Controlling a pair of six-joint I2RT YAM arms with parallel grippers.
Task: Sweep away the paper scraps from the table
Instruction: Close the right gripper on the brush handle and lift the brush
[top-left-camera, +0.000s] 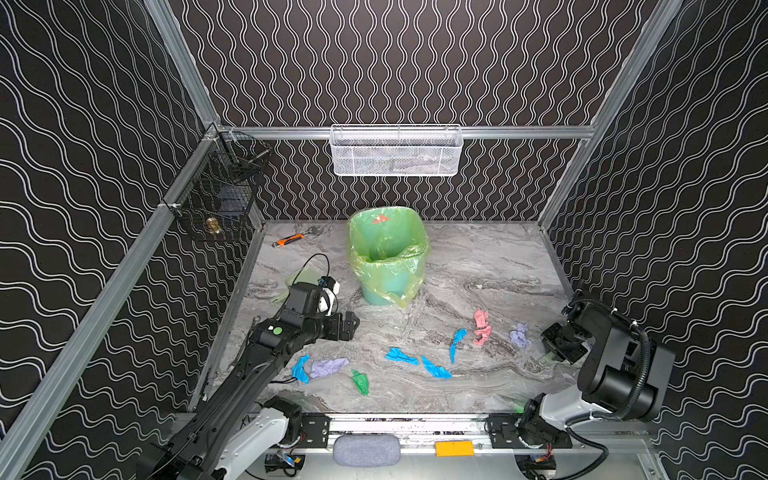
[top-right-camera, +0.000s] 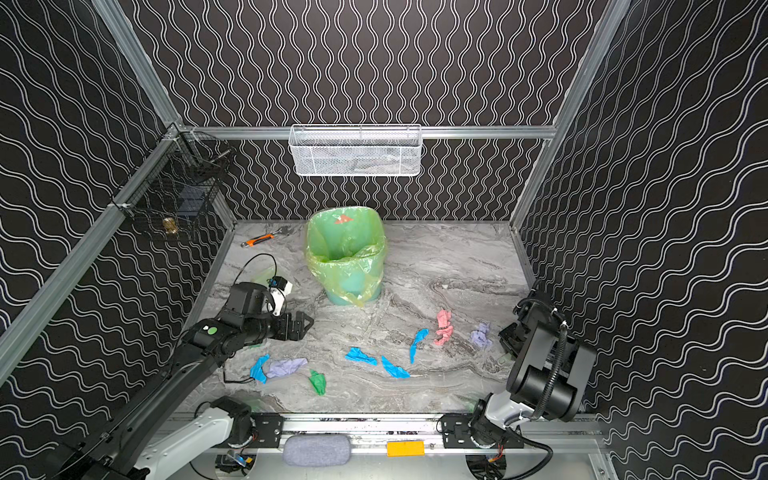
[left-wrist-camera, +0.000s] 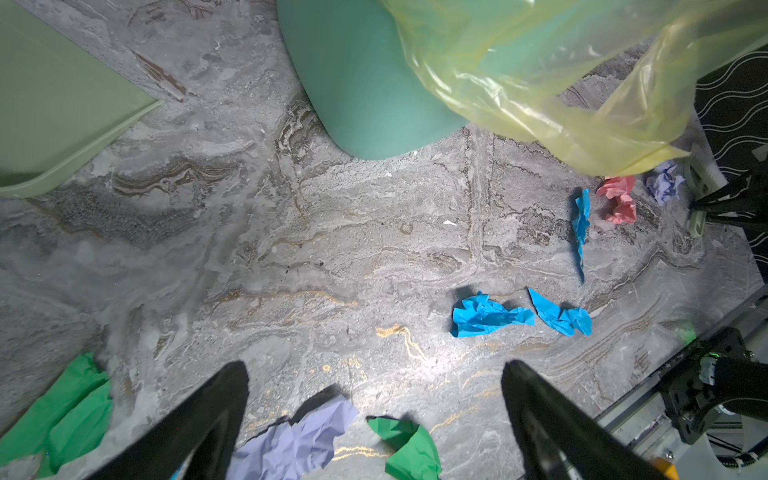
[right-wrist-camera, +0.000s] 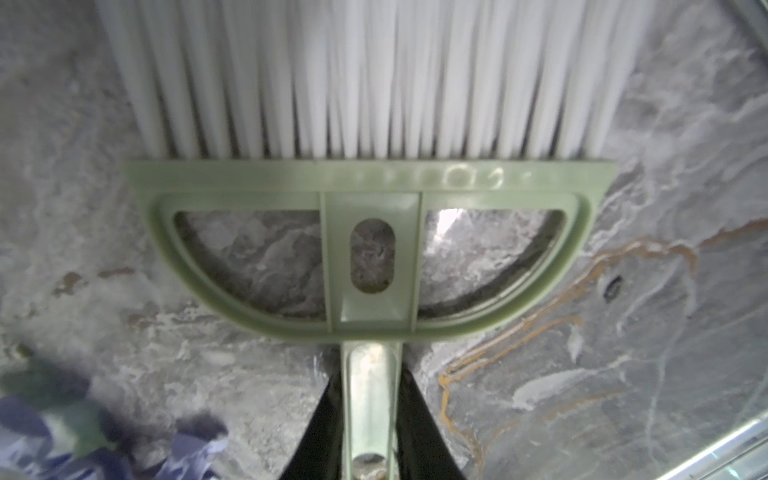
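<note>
— Where are the scraps (top-left-camera: 436, 368)?
— Strewn on the worktop (top-left-camera: 478, 266), on the near side of the bin (top-left-camera: 386, 282): blue, lilac, green, pink. One lilac bit lies just beside the brush (right-wrist-camera: 374, 178).
— And the pincers?
— The left pincer (left-wrist-camera: 374, 368) stands wide apart above the scraps, holding nothing. The right pincer (right-wrist-camera: 370, 374) is clamped on the brush handle.

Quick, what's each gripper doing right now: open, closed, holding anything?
Left gripper: open, holding nothing.
Right gripper: closed on the brush, at its handle.
</note>
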